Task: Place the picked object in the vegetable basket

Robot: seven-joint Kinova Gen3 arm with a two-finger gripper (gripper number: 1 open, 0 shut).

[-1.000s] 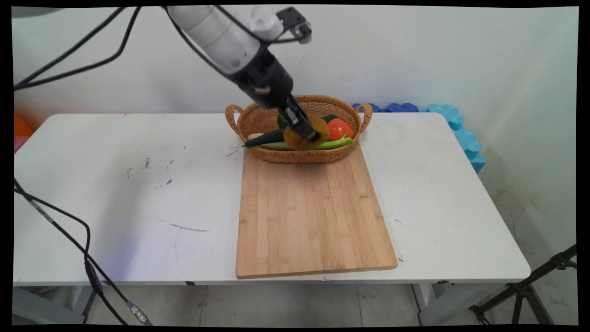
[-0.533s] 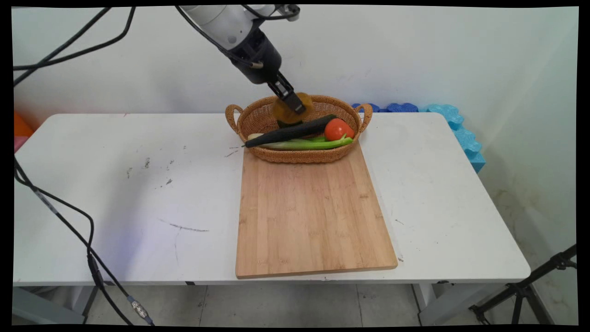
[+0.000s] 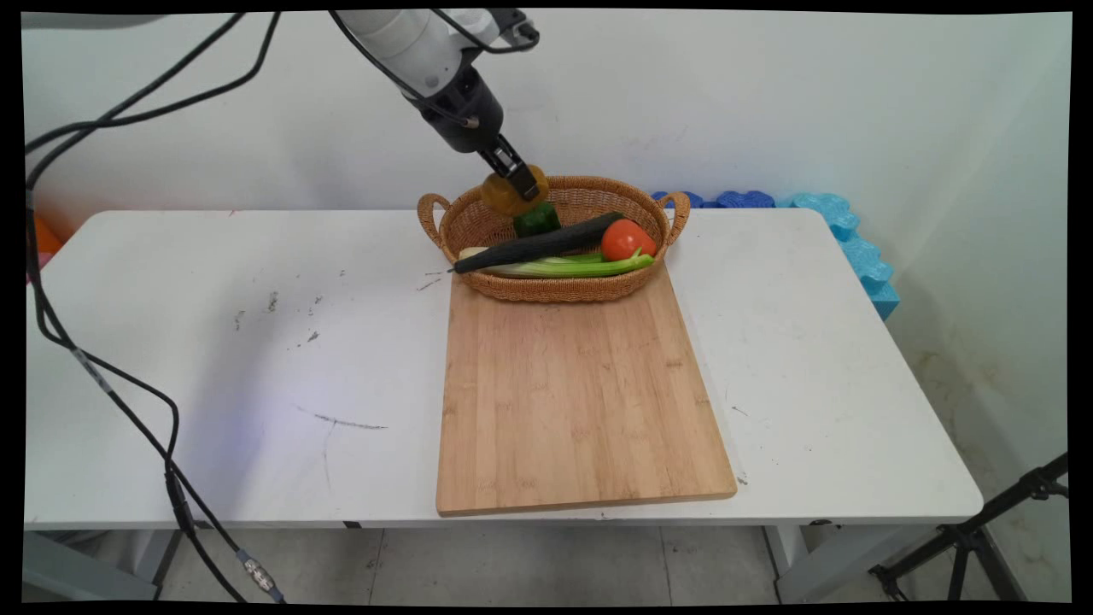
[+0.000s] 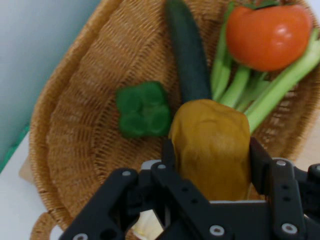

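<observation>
The cutting board [image 3: 581, 393] lies bare and open to reach. The basket [image 3: 555, 289] at its far end is crowded with a cucumber [image 3: 538, 243], celery [image 3: 564, 267], tomato [image 3: 628, 239] and green pepper [image 3: 536, 220].

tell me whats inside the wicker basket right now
Inside the wicker basket lie a dark cucumber, pale green celery stalks, a red tomato and a green pepper. The gripper holds a yellow-brown potato above its far rim. Anything beneath the vegetables is hidden.
</observation>
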